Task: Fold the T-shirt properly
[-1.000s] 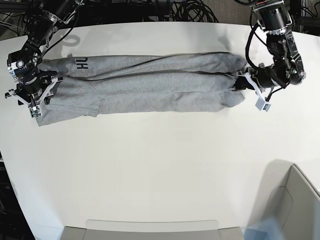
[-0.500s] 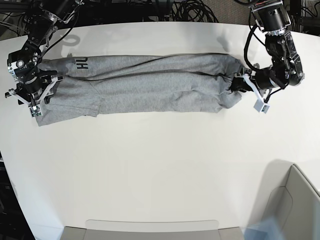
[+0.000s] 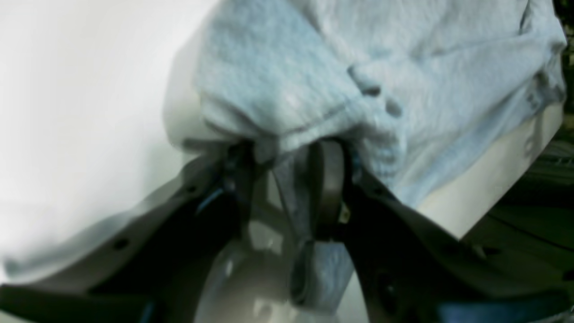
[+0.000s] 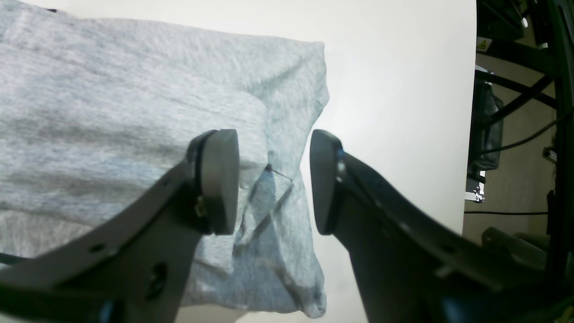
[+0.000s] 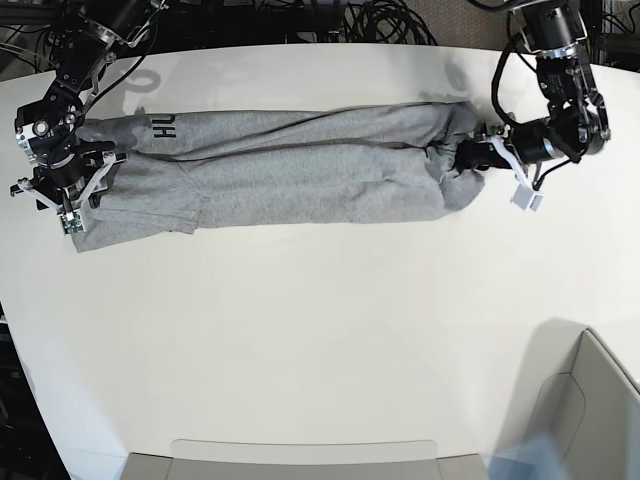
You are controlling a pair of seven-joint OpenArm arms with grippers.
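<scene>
The heather-grey T-shirt (image 5: pixel 290 175) lies as a long narrow band across the far part of the white table (image 5: pixel 320 330), with black lettering (image 5: pixel 163 128) showing at its left end. My left gripper (image 5: pixel 468 158), on the base view's right, is shut on the shirt's bunched right end; the left wrist view shows the fabric (image 3: pixel 358 72) pinched in the left gripper (image 3: pixel 287 184). My right gripper (image 5: pixel 78 195) is open over the shirt's left end. In the right wrist view the right gripper (image 4: pixel 271 181) has its jaws apart above the shirt's corner (image 4: pixel 287 112).
A grey bin (image 5: pixel 590 400) stands at the front right corner. A flat grey tray (image 5: pixel 300 455) lies at the front edge. Black cables (image 5: pixel 380 25) run behind the table's far edge. Bare table (image 4: pixel 394 89) lies beside the shirt's corner.
My left gripper has moved left and slightly up with the shirt's right end, bunching the cloth and shortening the band. The right arm has not moved.
</scene>
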